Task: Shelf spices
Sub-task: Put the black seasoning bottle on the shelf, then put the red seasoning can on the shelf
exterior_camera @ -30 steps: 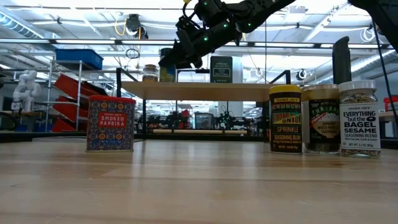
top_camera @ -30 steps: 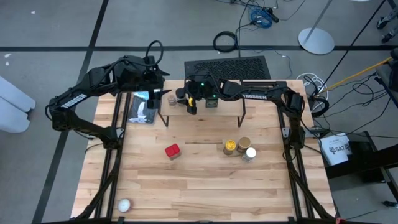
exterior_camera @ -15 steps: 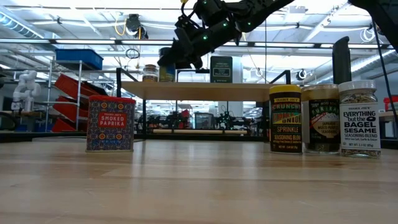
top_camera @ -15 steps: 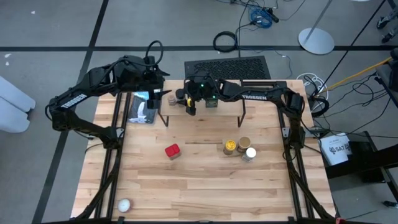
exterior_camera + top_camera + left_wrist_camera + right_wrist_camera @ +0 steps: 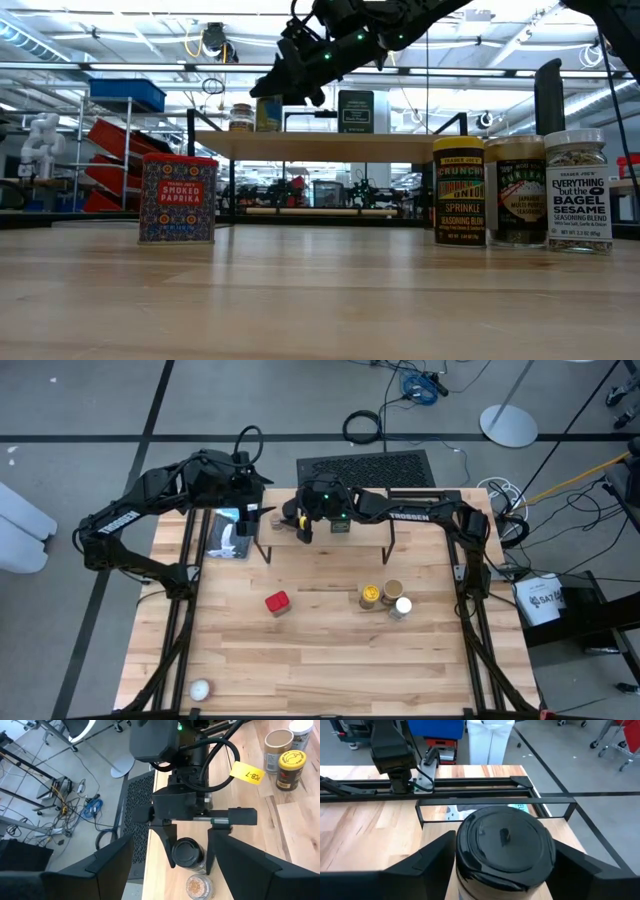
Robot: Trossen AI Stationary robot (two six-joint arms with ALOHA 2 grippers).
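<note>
Right gripper [image 5: 298,526] hovers above the shelf [image 5: 365,527], jaws spread either side of the dark-lidded jar [image 5: 502,846] standing there. Left gripper [image 5: 250,515] waits at the shelf's left end, jaws spread.

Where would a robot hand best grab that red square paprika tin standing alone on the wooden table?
Probably by the upper body of the red square tin, coming straight down from above. It stands upright with flat, parallel sides that suit a pinch, and the three jars nearest it stand well away from it, so nothing crowds a descent.
</note>
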